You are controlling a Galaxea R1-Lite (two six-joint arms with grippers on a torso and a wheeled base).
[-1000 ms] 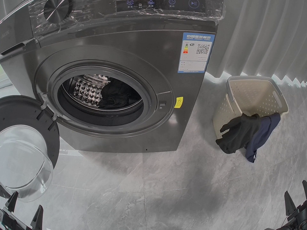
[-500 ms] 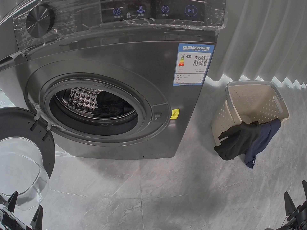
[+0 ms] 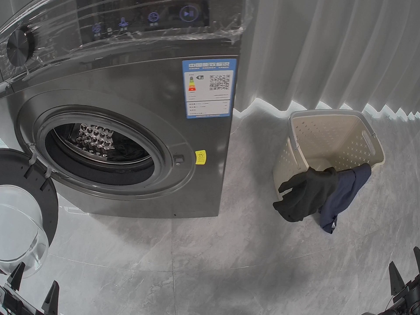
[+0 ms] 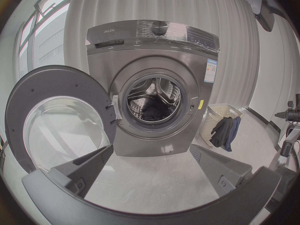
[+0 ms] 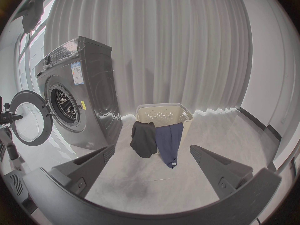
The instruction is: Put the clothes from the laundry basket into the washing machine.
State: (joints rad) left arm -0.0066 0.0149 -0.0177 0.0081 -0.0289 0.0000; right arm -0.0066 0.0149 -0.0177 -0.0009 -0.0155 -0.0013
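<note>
The grey washing machine (image 3: 131,66) stands at the left with its round door (image 3: 22,197) swung open to the left. Dark clothes (image 4: 154,113) lie inside the drum (image 3: 94,143). A cream laundry basket (image 3: 332,136) stands on the floor to the machine's right. A black garment (image 3: 306,193) and a navy garment (image 3: 341,191) hang over its front rim. My left gripper (image 4: 150,160) is open and empty, low at the near left (image 3: 33,287). My right gripper (image 5: 150,160) is open and empty, low at the near right (image 3: 407,272), facing the basket (image 5: 164,114).
Grey tiled floor (image 3: 218,259) spreads between me and both the machine and the basket. White pleated curtains (image 3: 332,40) hang behind the basket. The open door juts out over the floor at the left.
The whole head view has shifted, so the machine and basket sit further left in the picture; the camera moved. Both grippers keep their places at the lower corners.
</note>
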